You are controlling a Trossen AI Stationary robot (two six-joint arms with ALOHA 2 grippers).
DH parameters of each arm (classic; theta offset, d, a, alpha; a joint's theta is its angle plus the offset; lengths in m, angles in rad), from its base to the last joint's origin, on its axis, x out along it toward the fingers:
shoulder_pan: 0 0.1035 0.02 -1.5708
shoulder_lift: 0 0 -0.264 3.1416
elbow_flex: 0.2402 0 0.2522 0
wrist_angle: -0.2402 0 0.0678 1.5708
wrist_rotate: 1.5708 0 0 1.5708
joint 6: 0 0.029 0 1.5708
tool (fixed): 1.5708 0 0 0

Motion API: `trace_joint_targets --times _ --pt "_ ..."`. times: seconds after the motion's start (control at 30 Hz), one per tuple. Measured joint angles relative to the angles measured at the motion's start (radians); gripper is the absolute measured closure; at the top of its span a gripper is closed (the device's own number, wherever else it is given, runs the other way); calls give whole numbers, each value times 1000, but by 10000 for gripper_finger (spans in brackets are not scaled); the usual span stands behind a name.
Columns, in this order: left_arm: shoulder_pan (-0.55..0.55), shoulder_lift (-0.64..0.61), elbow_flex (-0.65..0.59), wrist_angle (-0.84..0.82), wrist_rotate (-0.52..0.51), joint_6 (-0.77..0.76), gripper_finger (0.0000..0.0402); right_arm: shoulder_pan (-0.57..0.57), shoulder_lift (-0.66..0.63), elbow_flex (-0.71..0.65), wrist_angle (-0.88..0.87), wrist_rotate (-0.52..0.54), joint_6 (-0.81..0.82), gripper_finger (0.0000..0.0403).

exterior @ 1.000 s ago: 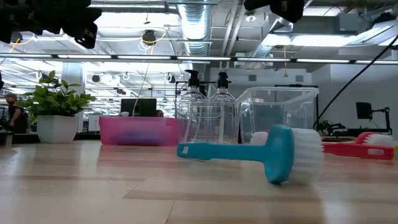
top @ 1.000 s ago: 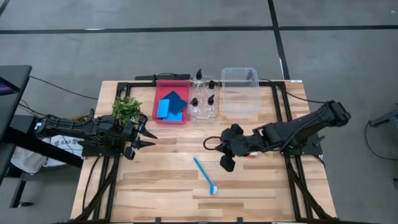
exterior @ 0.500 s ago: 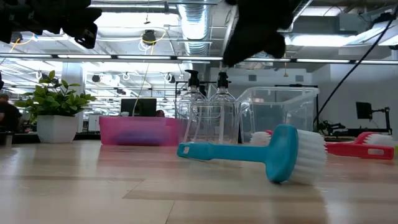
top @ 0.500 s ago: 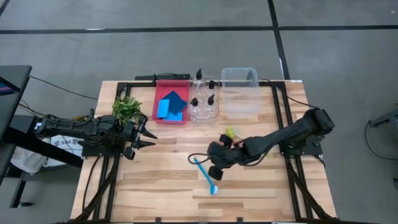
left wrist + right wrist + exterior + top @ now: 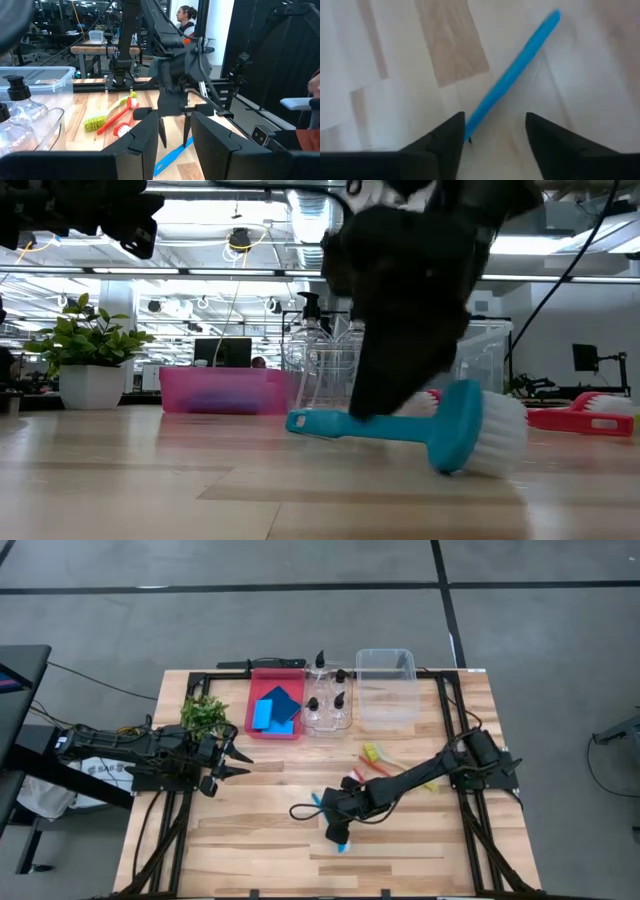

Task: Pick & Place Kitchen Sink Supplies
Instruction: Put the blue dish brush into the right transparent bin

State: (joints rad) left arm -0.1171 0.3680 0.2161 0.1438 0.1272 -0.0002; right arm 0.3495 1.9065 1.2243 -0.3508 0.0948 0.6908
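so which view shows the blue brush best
The low view: the blue brush lies side-on, handle and white bristles plain. From above, the right pincer covers most of it. The wrist views show only its handle.

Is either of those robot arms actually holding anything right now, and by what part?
Nothing is held. The right gripper hangs open over the blue brush, jaws either side of its handle. The left gripper is empty.

Bare table (image 5: 250, 840) surrounds the blue brush (image 5: 330, 823); bins (image 5: 386, 685) stand well apart.

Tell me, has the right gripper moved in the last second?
Yes. In the high view the right gripper has swung away from the clear bin toward the table's near edge and now sits, jaws open, over the blue brush.
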Motion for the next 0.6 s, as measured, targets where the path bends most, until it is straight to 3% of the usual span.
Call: trace_joint_targets --times 0.17,0.33,0.47,0.6 --pt "0 1 0 0 0 0 284 -6 51 6 11 -82 7 149" --pt "0 1 0 1 0 0 284 -8 71 5 10 -94 6 145" --pt "0 1 0 3 0 0 284 -14 63 4 7 -94 6 170" --pt "0 0 0 3 0 0 284 -19 64 2 5 -94 6 230"
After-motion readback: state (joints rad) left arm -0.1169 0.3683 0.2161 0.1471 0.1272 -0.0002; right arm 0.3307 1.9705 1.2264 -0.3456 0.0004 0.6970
